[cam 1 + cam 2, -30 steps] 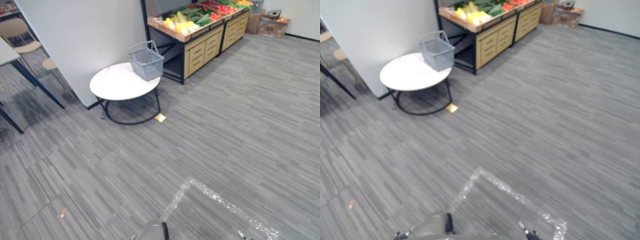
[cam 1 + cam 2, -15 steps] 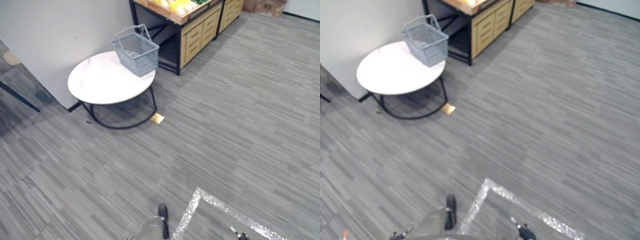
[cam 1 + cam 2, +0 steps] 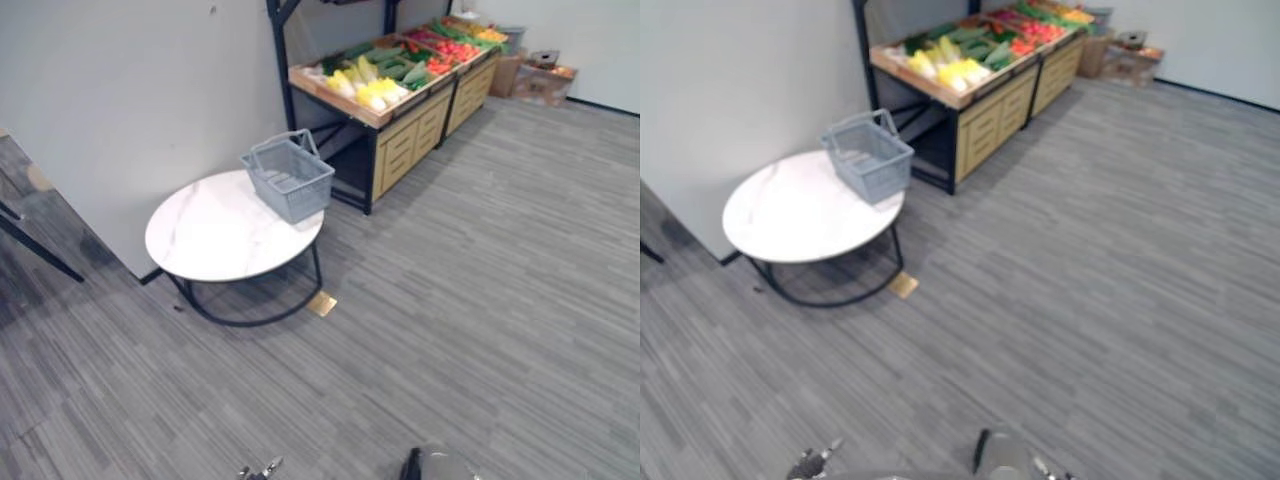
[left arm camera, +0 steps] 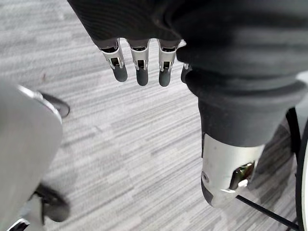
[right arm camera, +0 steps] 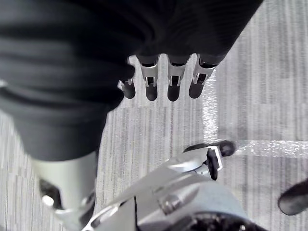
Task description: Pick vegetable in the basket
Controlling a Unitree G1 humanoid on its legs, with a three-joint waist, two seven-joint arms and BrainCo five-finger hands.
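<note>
A grey mesh basket (image 3: pixel 288 178) with its handles raised stands on the far edge of a round white table (image 3: pixel 210 240) beside the wall. Behind it is a wooden stand (image 3: pixel 405 120) with yellow vegetables (image 3: pixel 368 92), green vegetables (image 3: pixel 392 62) and red vegetables (image 3: pixel 447 45) laid out on top. My left hand (image 4: pixel 141 72) hangs over the grey floor with straight fingers and holds nothing. My right hand (image 5: pixel 151 87) also hangs with relaxed fingers, empty, far from the basket and the stand.
A white wall (image 3: pixel 140 90) rises behind the table. Cardboard boxes (image 3: pixel 545 78) sit past the stand's far end. A small yellow tag (image 3: pixel 322 303) lies on the floor by the table's black frame. Grey floor stretches wide to the right.
The whole picture has shifted, so the camera has moved: the table, basket and stand now sit lower and the vegetables are back in sight. Nothing on the table or stand has moved.
</note>
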